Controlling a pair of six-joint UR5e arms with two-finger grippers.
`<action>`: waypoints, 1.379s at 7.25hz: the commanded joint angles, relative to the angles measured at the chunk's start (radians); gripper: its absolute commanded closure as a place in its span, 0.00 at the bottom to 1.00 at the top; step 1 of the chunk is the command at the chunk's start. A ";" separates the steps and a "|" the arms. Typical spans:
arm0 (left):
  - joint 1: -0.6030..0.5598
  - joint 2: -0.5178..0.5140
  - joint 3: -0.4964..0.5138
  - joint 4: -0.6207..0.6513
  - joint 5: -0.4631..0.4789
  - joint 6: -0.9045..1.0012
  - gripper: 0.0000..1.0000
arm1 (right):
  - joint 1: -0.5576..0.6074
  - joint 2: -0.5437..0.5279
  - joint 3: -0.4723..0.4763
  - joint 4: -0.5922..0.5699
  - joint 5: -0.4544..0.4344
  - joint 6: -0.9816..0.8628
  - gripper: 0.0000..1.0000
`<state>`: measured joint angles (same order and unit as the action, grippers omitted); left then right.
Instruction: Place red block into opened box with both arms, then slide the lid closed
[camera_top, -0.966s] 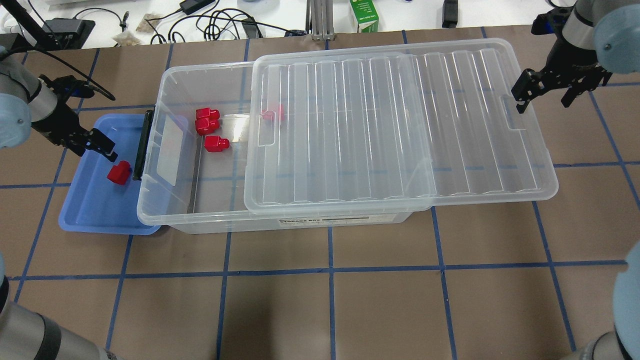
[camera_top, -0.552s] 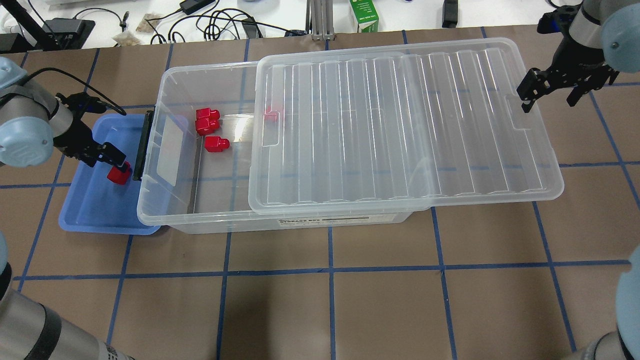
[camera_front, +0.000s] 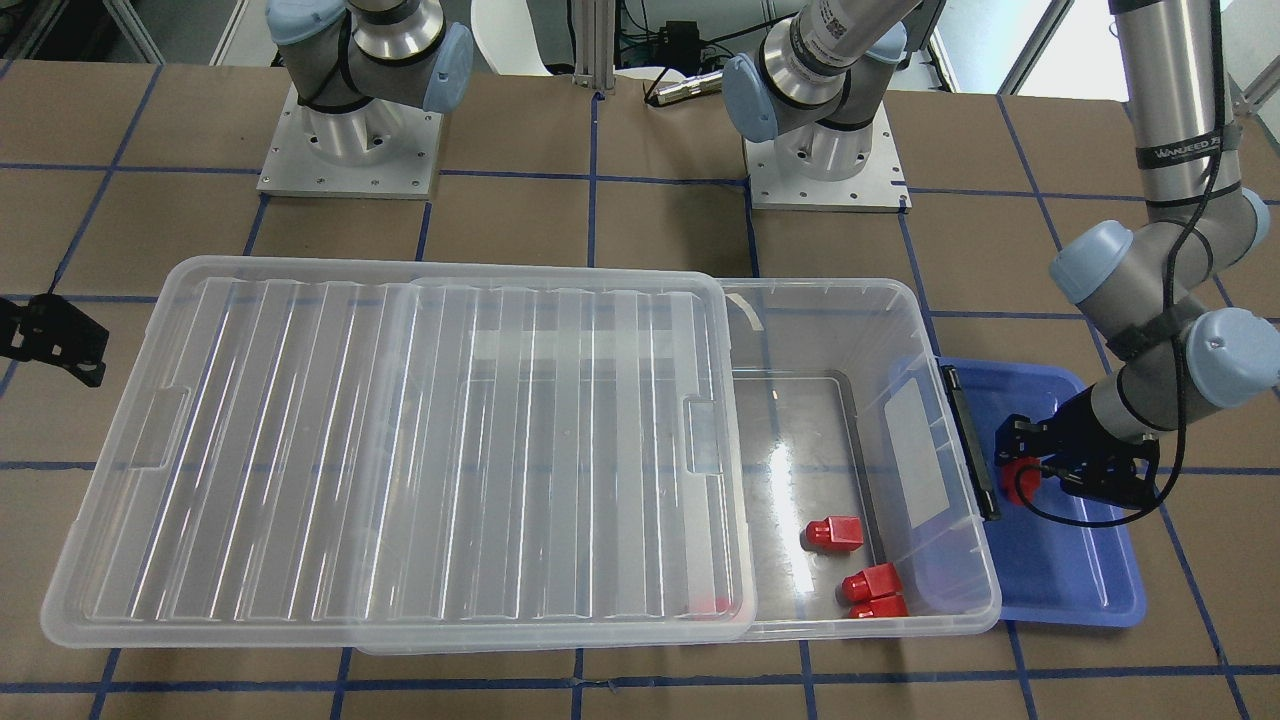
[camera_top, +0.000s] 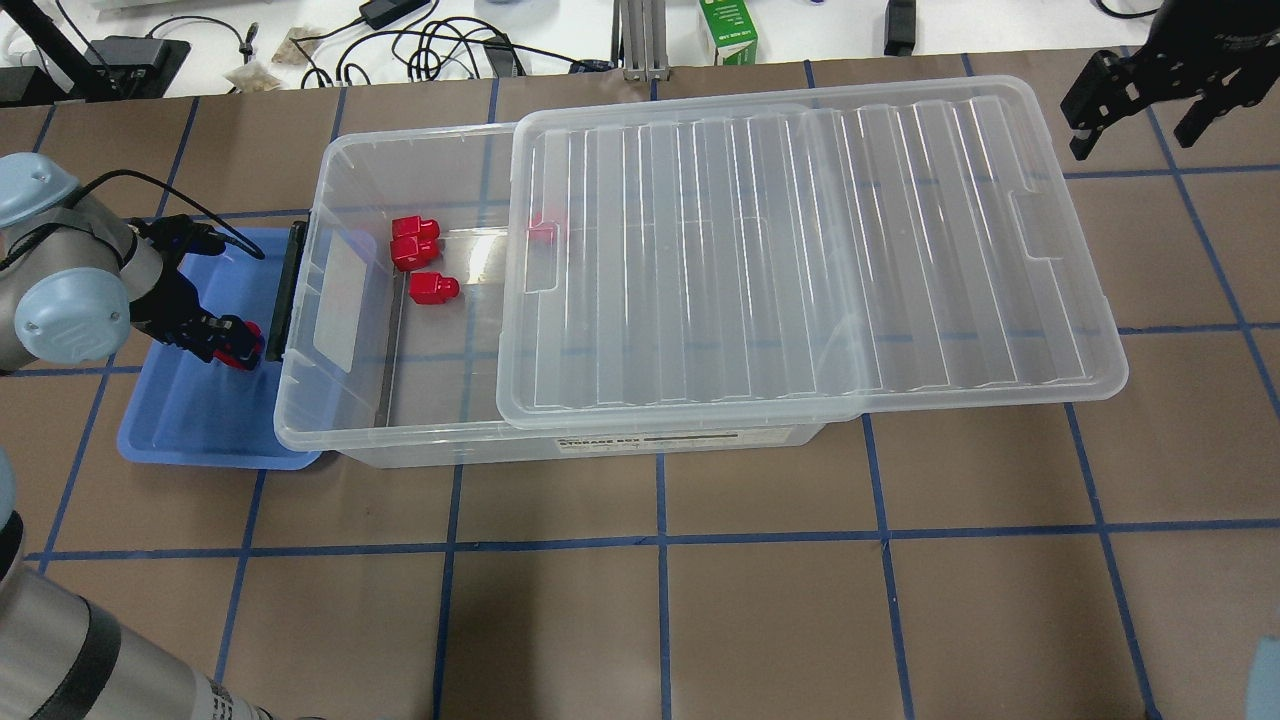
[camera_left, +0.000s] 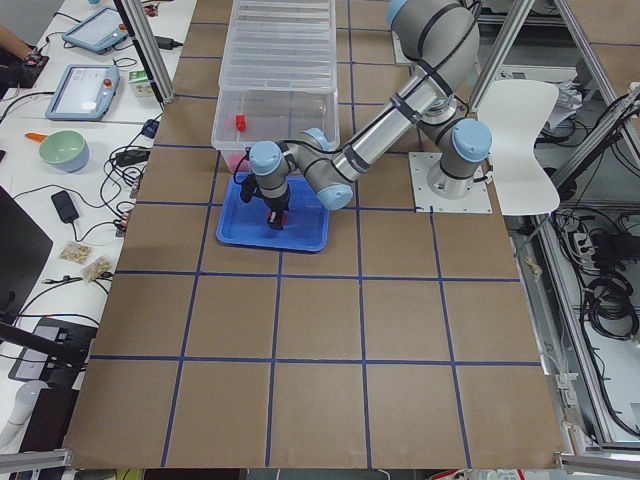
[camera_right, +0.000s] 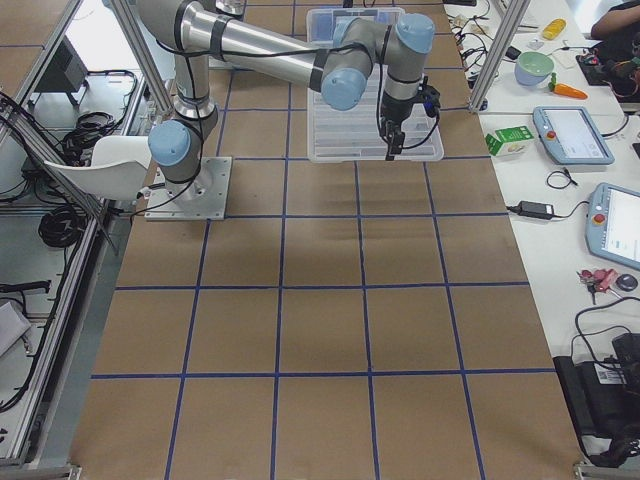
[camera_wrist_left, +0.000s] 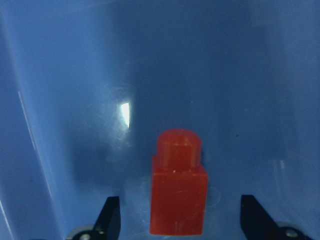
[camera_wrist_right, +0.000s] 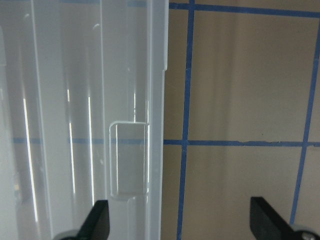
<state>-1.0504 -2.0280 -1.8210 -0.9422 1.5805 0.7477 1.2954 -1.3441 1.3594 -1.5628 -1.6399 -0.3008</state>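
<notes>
- Overhead exterior: left gripper (camera_top: 232, 346) has dropped into the shallow blue plastic tray (camera_top: 180, 420), jaws apart astride the small red plastic block (camera_wrist_left: 178, 192), which is not yet clamped.
- Right gripper (camera_top: 1138, 130), fingers spread and empty, has withdrawn from the ribbed translucent lid (camera_top: 800, 260).
- Large clear plastic box (camera_top: 340, 410) stands part open; closing on the block appears next.

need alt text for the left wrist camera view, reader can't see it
A red block lies on the floor of a blue tray, its narrower stub pointing away from the camera. It sits between the two black fingers of the open left gripper, which touch neither side of it.
</notes>
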 joint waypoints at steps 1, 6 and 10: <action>-0.003 -0.003 0.009 -0.001 0.015 -0.002 0.94 | 0.126 -0.017 -0.028 0.072 -0.017 0.138 0.00; -0.045 0.158 0.181 -0.313 -0.002 -0.014 0.99 | 0.148 -0.093 -0.028 0.087 -0.001 0.138 0.00; -0.300 0.304 0.210 -0.429 -0.002 -0.328 0.99 | 0.154 -0.112 -0.025 0.102 0.002 0.137 0.00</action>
<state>-1.2641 -1.7581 -1.6087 -1.3512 1.5795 0.5429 1.4490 -1.4539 1.3341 -1.4673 -1.6396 -0.1636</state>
